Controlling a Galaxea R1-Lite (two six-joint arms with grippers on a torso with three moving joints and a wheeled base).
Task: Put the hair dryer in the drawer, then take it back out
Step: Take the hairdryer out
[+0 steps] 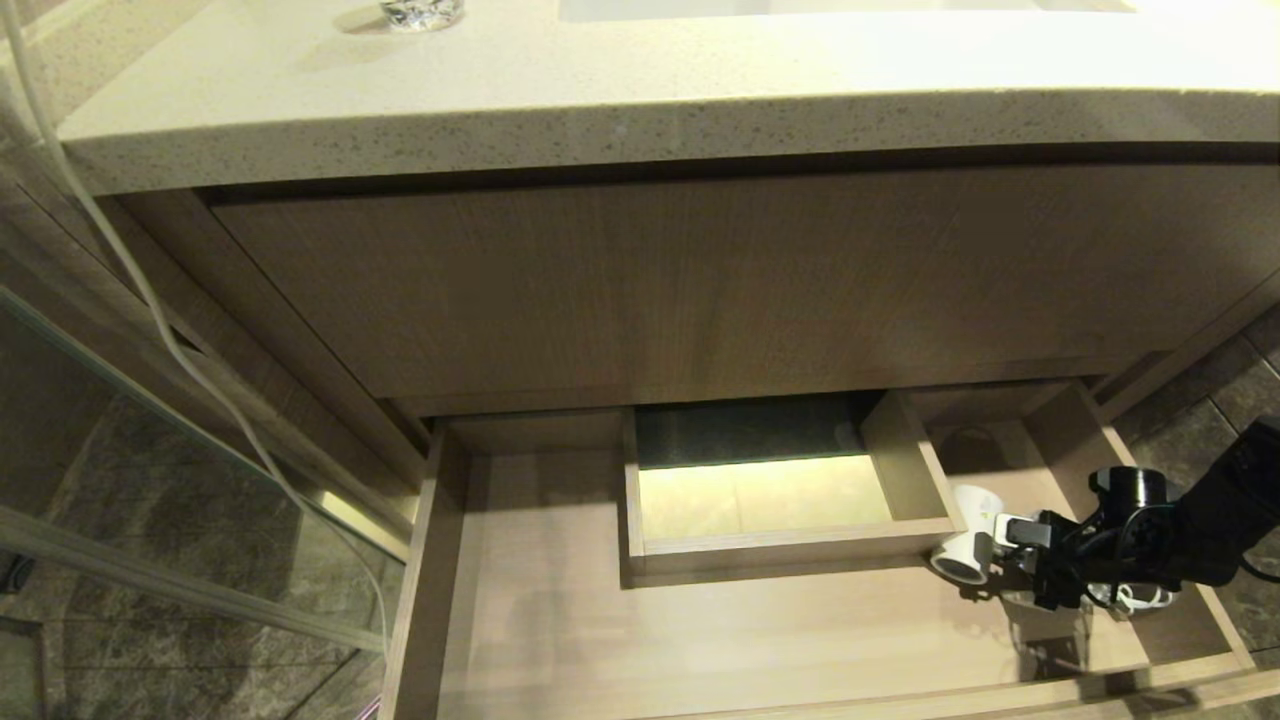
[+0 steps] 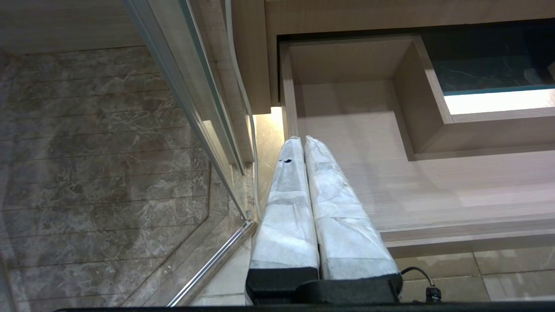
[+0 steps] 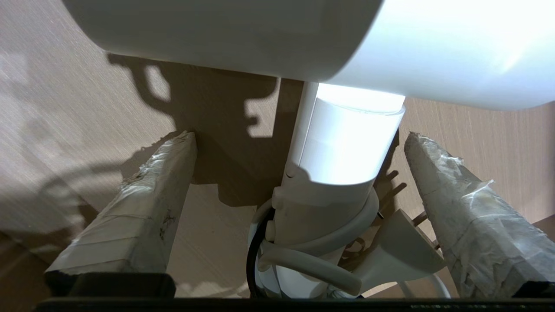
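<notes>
White hair dryer [image 1: 968,548] half hidden behind spread right gripper [image 1: 1012,533].

The right arm reaches in from the right edge of the head view, its black forearm sloping down and inward toward the lower right of the scene. The right gripper [image 3: 299,138] is spread wide — its two white-taped fingers [image 3: 143,203] stand well apart, pointing almost straight down, neither pad pressing on anything. The left gripper [image 2: 302,141] appears only in its own wrist camera — its taped fingers [image 2: 288,208] lie pressed together along their whole length, tips touching, angled downward and holding nothing.
</notes>
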